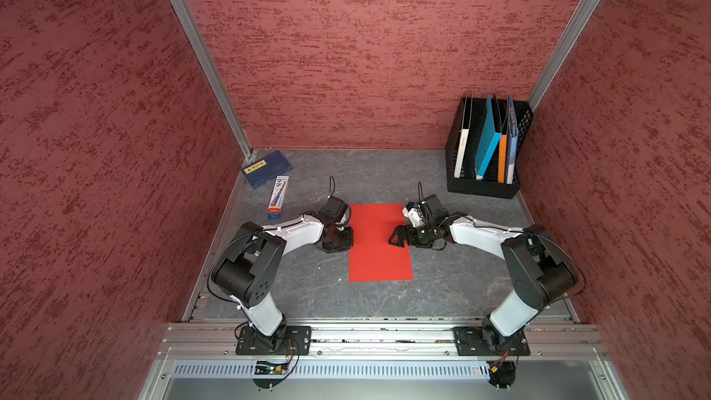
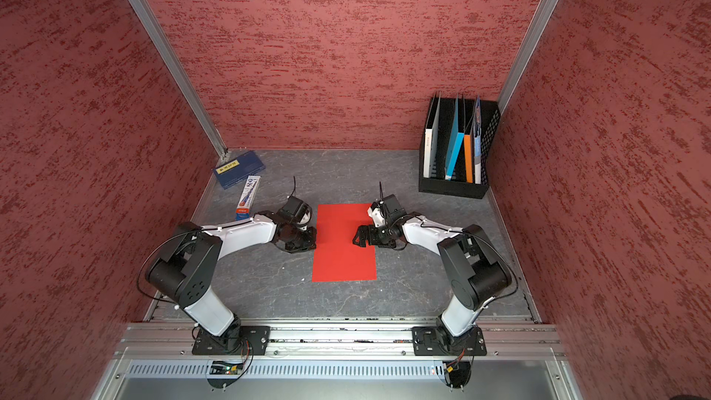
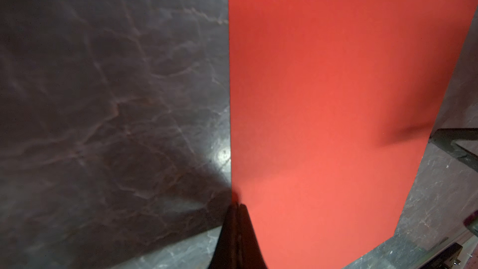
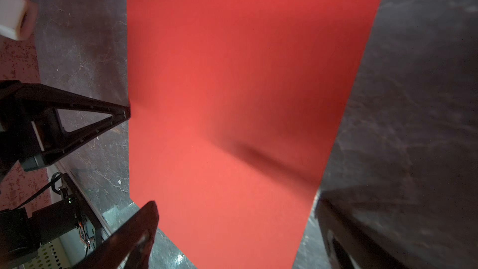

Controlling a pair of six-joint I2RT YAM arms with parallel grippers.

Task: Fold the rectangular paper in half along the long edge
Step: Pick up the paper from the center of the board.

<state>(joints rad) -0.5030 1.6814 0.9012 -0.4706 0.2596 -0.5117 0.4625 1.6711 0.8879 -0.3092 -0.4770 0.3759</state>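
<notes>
You have the red-orange paper [image 1: 379, 259] lying unfolded on the dark marbled surface [image 1: 461, 286], its long edges running front to back, both long edges straight.

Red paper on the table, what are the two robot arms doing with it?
They are getting ready to fold the red paper in half. It lies flat and unfolded on the dark table. The left fingers are shut, with their tip at the middle of one long edge; whether they pinch it, I cannot tell. The right fingers are wide open over the opposite long edge, not holding anything.
</notes>
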